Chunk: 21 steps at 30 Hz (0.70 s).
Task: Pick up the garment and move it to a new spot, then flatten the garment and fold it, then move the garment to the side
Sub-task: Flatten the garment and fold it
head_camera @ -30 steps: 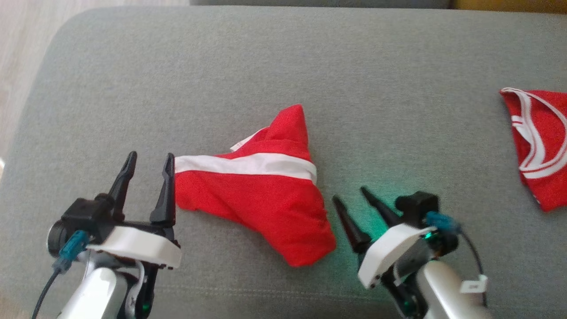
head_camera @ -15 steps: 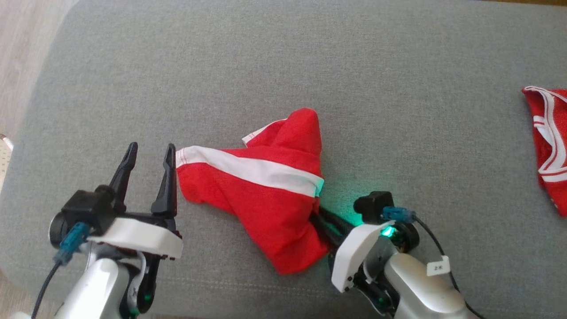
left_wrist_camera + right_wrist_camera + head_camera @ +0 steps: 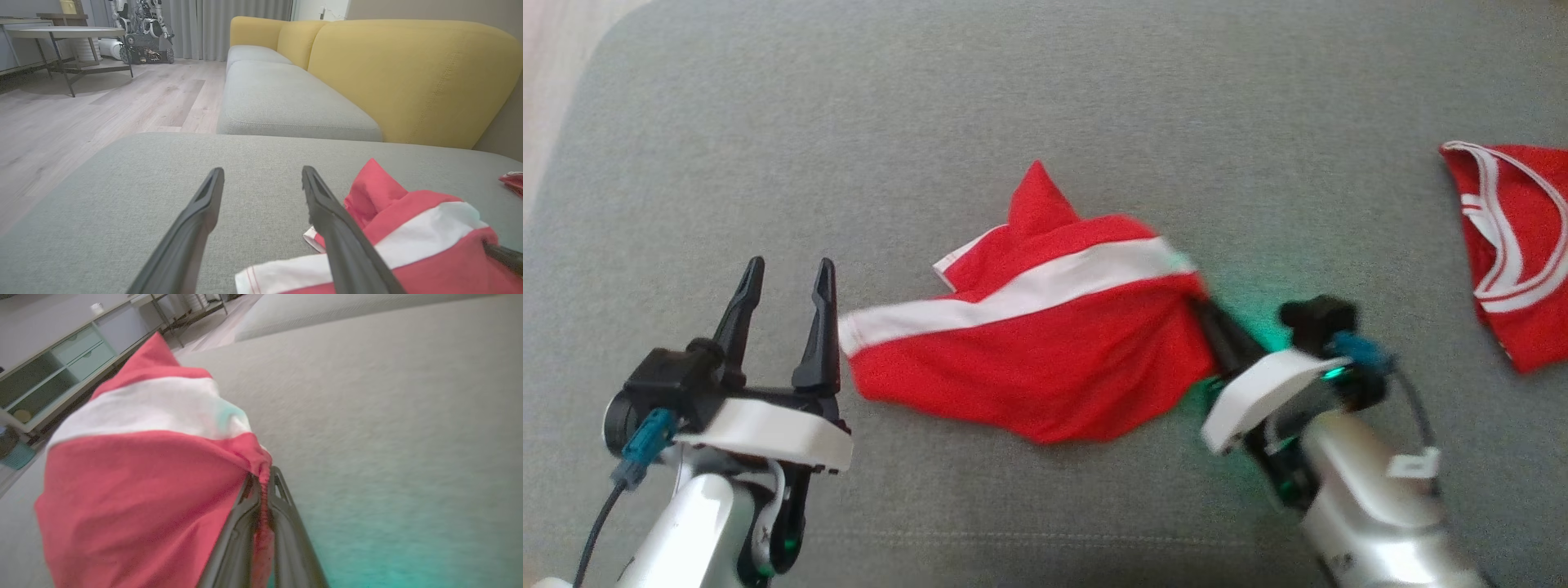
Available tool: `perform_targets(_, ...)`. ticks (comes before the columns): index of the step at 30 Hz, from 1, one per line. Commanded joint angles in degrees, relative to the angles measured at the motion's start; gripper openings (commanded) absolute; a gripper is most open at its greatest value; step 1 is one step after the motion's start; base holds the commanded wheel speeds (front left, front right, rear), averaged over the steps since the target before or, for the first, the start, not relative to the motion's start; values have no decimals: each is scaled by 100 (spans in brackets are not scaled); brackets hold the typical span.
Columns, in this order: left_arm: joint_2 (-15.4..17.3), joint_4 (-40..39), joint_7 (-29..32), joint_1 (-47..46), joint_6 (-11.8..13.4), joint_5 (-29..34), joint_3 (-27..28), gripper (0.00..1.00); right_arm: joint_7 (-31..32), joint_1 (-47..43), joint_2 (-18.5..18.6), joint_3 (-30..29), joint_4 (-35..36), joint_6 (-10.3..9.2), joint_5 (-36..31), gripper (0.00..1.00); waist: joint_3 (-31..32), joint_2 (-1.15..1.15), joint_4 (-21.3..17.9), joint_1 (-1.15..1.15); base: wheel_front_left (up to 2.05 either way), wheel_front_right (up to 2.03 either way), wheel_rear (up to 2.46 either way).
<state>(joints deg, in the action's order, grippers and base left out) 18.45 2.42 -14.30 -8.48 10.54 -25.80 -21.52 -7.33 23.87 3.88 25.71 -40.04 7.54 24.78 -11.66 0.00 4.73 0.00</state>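
Observation:
A red garment with a white band lies crumpled on the grey cushion, its right edge lifted. My right gripper is shut on that right edge; in the right wrist view the cloth is pinched between the closed fingers and drapes to the left. My left gripper stands open just left of the garment's white-banded corner, touching nothing. In the left wrist view the garment lies to the right of the spread fingers.
A second red garment with white trim lies at the cushion's right edge. The grey cushion stretches wide behind. A yellow sofa back stands beyond the far side and wooden floor lies beyond the left side.
My right gripper has closed on the garment's right edge and pulled it right and up, stretching the cloth wider. The left gripper kept its place; the camera shifted a little.

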Motion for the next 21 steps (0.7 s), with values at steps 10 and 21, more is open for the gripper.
perform_targets(10, 86, -237, -67, -154, -58, 62, 283, 100, 417, -409, 215, -2013, 1511, -5, -1542, 0, -45, 0, -336, 0, 0, 0, 0)
perform_targets(21, 55, -194, -69, -208, -119, 93, 248, 100, 1147, -1485, -96, -1990, 2330, -5, -1927, 100, -108, 0, -383, 0, 0, 0, 0)
